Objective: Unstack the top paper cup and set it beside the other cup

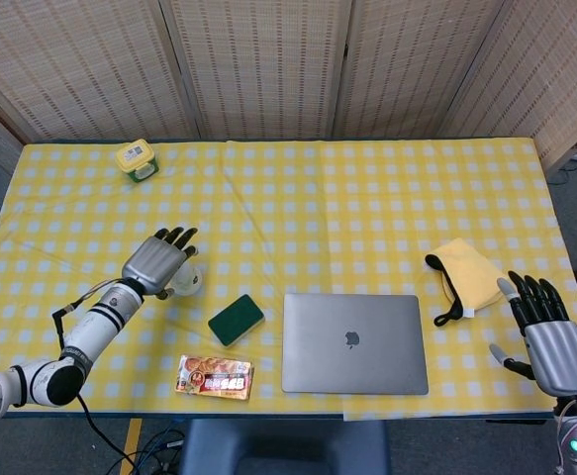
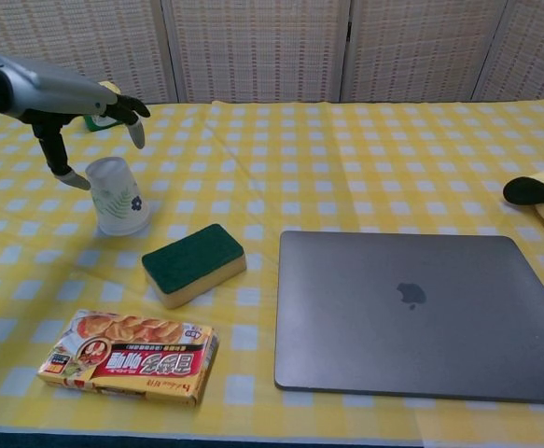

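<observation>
Upside-down paper cup stack standing on the yellow-checked counter, rim down, long axis upright with a slight lean, leaf print facing the chest camera. Left hand spread above and just to the outer side of it, holding nothing, fingers reaching over the cup's top and thumb hanging down close beside its wall (touching or just clear, cannot tell). Cup mostly hidden beneath that hand in the head view. Right hand far across the counter past the closed laptop, likewise spread and empty, so clearly the left for the grasp. Judged need: lowering and closing around the upper cup only, from the side and top, while the lower one stays put. Green sponge near the cup's front-right, limiting set-down room there.
</observation>
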`<act>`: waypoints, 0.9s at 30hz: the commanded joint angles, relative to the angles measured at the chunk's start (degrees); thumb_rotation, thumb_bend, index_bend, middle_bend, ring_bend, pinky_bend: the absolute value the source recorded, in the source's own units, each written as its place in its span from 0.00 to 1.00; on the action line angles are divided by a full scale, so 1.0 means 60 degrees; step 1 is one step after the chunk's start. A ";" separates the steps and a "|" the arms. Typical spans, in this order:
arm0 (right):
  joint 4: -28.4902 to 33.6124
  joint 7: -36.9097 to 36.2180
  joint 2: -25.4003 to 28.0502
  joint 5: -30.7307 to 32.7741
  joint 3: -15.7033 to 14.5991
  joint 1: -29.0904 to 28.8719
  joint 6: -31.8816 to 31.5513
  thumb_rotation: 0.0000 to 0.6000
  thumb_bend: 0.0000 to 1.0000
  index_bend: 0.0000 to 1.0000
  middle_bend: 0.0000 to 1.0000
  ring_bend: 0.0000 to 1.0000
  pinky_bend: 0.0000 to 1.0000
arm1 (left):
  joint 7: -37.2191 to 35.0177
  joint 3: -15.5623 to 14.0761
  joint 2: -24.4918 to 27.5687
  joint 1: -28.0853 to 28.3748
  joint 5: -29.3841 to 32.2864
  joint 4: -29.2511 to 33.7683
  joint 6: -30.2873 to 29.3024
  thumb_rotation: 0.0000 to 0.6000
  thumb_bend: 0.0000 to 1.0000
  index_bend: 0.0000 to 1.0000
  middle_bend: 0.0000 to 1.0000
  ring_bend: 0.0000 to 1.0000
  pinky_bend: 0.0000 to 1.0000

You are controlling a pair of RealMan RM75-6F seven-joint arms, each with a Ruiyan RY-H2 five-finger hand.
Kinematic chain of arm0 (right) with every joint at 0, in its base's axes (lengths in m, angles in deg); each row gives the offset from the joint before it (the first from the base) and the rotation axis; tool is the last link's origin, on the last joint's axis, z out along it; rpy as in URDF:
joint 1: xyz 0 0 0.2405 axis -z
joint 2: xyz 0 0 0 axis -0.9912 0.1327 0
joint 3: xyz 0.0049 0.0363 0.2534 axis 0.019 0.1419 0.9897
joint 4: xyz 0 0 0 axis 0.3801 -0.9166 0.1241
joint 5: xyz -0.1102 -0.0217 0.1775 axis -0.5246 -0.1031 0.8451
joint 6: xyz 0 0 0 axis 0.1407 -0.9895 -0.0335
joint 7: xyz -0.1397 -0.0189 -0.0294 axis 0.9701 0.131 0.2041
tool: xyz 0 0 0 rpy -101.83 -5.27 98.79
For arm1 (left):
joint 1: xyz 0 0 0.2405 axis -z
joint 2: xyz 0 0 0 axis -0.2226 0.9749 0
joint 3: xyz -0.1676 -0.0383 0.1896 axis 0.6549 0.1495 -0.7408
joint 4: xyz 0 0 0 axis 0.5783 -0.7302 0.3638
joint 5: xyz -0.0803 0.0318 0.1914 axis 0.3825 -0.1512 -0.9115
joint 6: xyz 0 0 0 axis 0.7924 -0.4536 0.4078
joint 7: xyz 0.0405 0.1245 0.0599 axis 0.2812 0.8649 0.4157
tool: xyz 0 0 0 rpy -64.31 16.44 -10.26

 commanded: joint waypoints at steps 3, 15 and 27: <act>0.0008 0.0024 -0.0005 0.0035 0.0007 -0.0008 0.0018 1.00 0.19 0.00 0.00 0.00 0.00 | -0.0078 -0.0204 -0.0137 0.0236 0.0158 -0.0250 0.0025 1.00 0.26 0.24 0.00 0.00 0.16; 0.0019 0.0105 -0.0041 0.0100 0.0029 -0.0008 0.0006 1.00 0.19 0.00 0.00 0.00 0.00 | -0.0161 -0.0692 -0.0300 0.0482 0.0204 -0.0768 -0.0210 1.00 0.26 0.24 0.00 0.00 0.16; 0.0009 0.0133 -0.0049 0.0119 0.0023 -0.0003 0.0000 1.00 0.19 0.00 0.00 0.00 0.00 | -0.0218 -0.1005 -0.0349 0.0734 0.0571 -0.0833 -0.0168 1.00 0.26 0.30 0.00 0.00 0.16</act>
